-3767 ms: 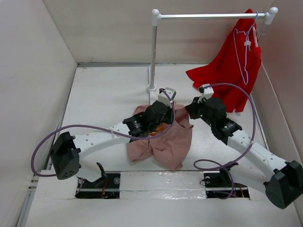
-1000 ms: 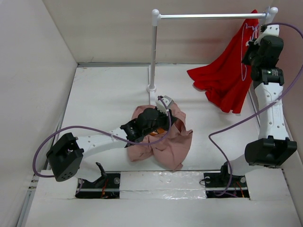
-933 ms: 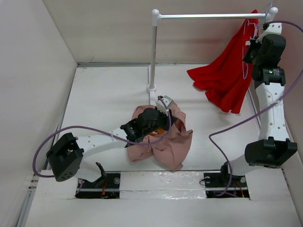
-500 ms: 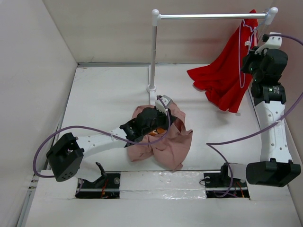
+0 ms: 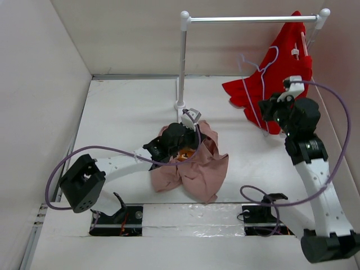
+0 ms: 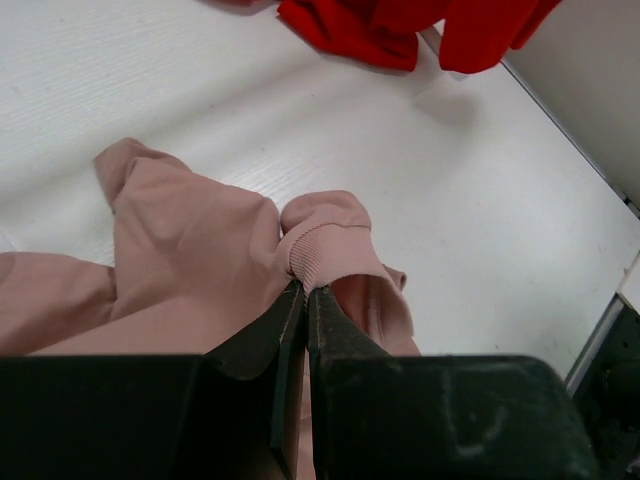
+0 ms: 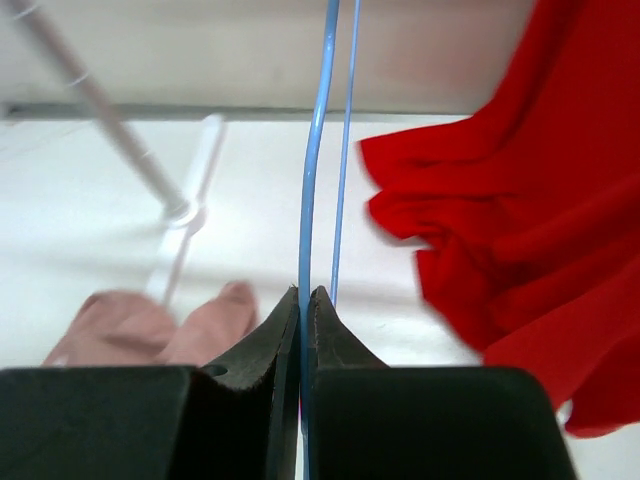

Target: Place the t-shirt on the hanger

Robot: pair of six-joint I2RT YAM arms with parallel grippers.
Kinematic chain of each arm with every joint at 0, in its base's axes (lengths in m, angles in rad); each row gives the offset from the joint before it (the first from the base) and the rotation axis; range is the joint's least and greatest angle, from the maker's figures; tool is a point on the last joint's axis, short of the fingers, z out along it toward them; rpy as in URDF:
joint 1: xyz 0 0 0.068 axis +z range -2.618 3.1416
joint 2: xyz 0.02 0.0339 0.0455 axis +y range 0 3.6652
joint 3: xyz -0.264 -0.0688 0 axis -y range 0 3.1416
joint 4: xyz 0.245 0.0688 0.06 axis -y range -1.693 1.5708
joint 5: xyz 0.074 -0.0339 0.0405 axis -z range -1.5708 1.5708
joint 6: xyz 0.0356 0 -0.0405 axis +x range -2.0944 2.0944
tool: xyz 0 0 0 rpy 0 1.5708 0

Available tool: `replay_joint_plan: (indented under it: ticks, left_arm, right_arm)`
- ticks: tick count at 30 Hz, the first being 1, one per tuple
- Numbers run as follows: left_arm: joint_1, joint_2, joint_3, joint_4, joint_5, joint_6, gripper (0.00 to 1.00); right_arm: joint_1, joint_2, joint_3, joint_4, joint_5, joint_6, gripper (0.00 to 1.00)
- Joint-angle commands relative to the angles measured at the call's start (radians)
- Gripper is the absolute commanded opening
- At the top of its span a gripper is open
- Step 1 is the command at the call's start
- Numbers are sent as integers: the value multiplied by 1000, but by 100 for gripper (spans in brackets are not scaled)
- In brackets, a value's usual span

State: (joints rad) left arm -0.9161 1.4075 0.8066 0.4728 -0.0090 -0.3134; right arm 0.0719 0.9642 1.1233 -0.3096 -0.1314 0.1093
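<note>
The right arm is no longer reaching up at the far end of the rail (image 5: 253,19) as it was a second ago; it is now swinging down and toward the middle, bringing the hanger (image 7: 313,160) off the rail with it, so the pale wire is hanging in the air in front of the red garment (image 5: 288,62). The right gripper (image 7: 305,295) is pinching that wire, its jaws almost fully together with only the thin wire between them, one side of the hanger running straight up out of the grip and a second strand passing just beside it. The left arm is staying where it was, over the t-shirt (image 5: 198,169), which is lying crumpled on the table (image 5: 124,112) near the foot of the rail's post. The left gripper (image 6: 305,290) is clamping fully down on the ribbed collar of the t-shirt, a fold of that collar bulging up just past the fingertips. From above, the left arm is covering most of the chest print, leaving only a sliver of orange showing. The hanger's wire is proving hard to trace against the red cloth, and its lower part is hanging in view to the left of the right gripper.
</note>
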Motion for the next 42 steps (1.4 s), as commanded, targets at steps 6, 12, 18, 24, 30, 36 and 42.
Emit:
replay_joint_plan:
  ticks: [6,12,18,24,30,36,42]
  left_arm:
    - [89,64,150,-9,-17,-67,0]
    - [134,145,296,-57,-5,-56,0]
    - [166,200,373,-85,1,-61,0]
    - [166,228,413,-129,-19,-56,0]
    - [166,219,416,-138,3,-62,0]
    - [155,171,375,-146,-5,-49,0]
    - [155,114,327,-143,-5,-47,0]
  right_arm:
    - [146,-485,-197,-225,-97,43,0]
    - [146,-648,-194,-499,-206,72,0]
    - [146,-653,-123,-641,-269,23,0]
    - [178,-671,-112,-689,-312,24,0]
    - [178,-688,-166,-637,-340,46,0]
    - [178,-631,-175,-556,-307,35,0]
    - [178,-588,-209,-497,-339,38,0]
